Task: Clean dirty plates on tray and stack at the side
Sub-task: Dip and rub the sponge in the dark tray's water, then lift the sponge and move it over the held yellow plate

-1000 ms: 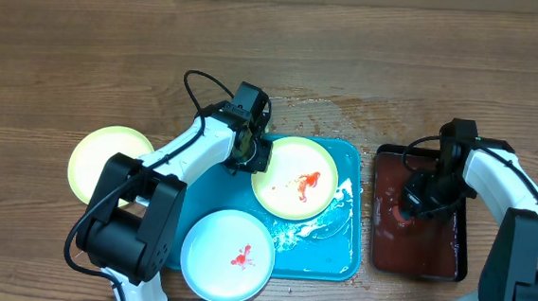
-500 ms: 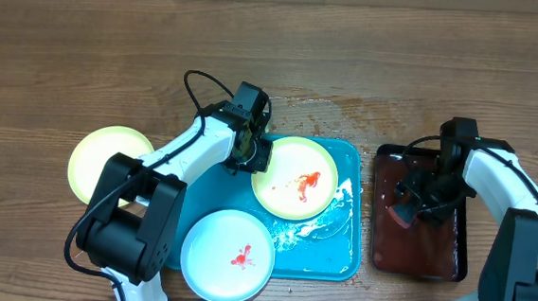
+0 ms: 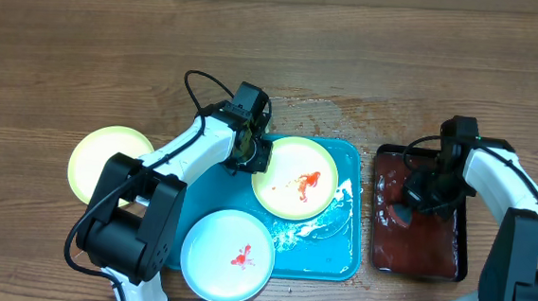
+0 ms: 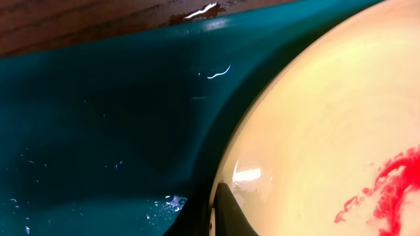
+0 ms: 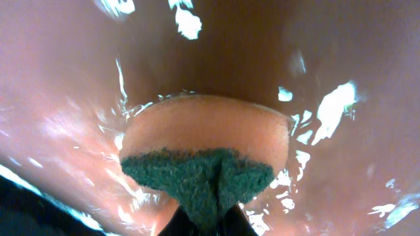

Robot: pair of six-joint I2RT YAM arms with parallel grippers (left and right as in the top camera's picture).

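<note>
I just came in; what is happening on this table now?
The left gripper pinches the rim of a sauce-smeared yellow-green plate on the turquoise tray. The right gripper holds a sponge down in the reddish liquid of the black tray. A white plate with a red spot lies at the tray's front corner, and another yellow-green plate, showing no sauce, sits on the table beside it.
</note>
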